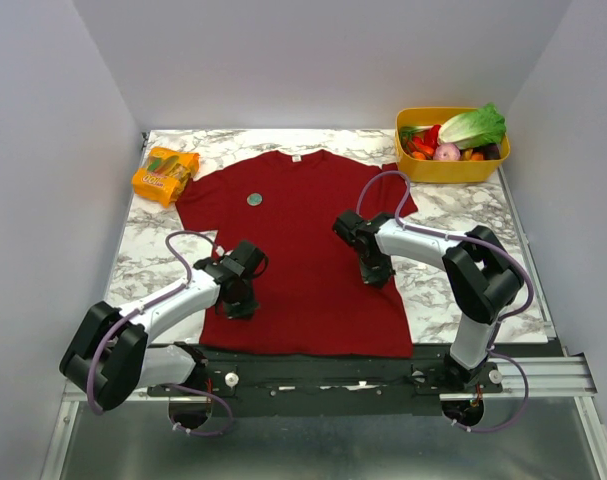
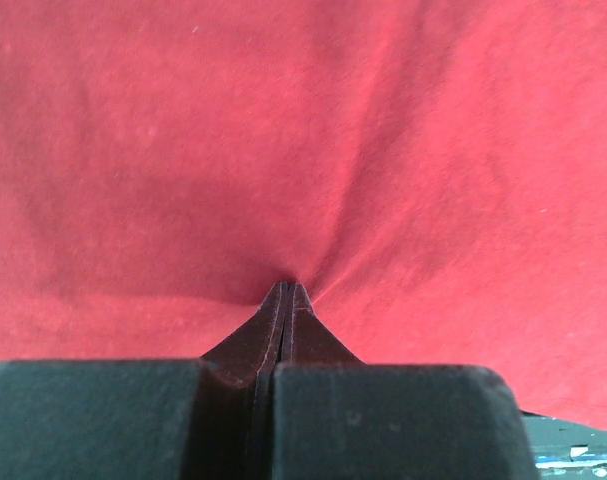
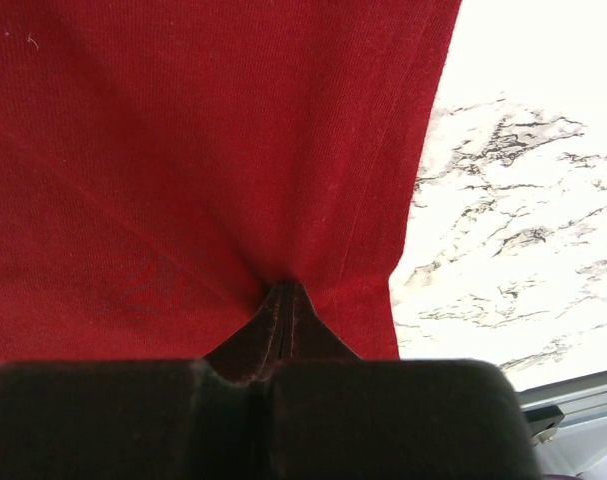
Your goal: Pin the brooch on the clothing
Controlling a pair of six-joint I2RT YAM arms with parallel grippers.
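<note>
**Both grippers clamped on the shirt; brooch lies up-cloth from your left one**

Your left gripper (image 2: pixel 286 298) is pressed shut. No gap shows between its fingers, and the red fabric puckers into their tips with creases fanning outward, so read it as pinching a fold of the T-shirt (image 1: pixel 303 230). Your right gripper (image 3: pixel 283 297) looks the same: jaws together, cloth drawn into the tips. It is nipping the shirt just inside its right side edge, with bare marble table (image 1: pixel 453 280) showing beyond that edge. Seen from above, the left gripper holds low on the shirt near the left side and the right gripper holds at mid-height on the right.

The brooch (image 1: pixel 254 199) sits on the chest of the shirt, on the left half. It lies straight away from your left gripper, towards the collar, with open cloth between the two. Your left arm is clearly nearer; the right would have to reach across the garment. Neither wrist camera shows the brooch. The overhead view is too small to tell whether it is fastened or only resting there.

The brooch is round, so it has no long axis and no heading to match. The shirt's long axis runs from hem to collar, straight away from your bases. The white label (image 1: pixel 295 157) marks the far end.

A snack packet (image 1: pixel 165 172) and a yellow tub (image 1: pixel 451 165) of vegetables sit at the far corners, well apart from the shirt work.
</note>
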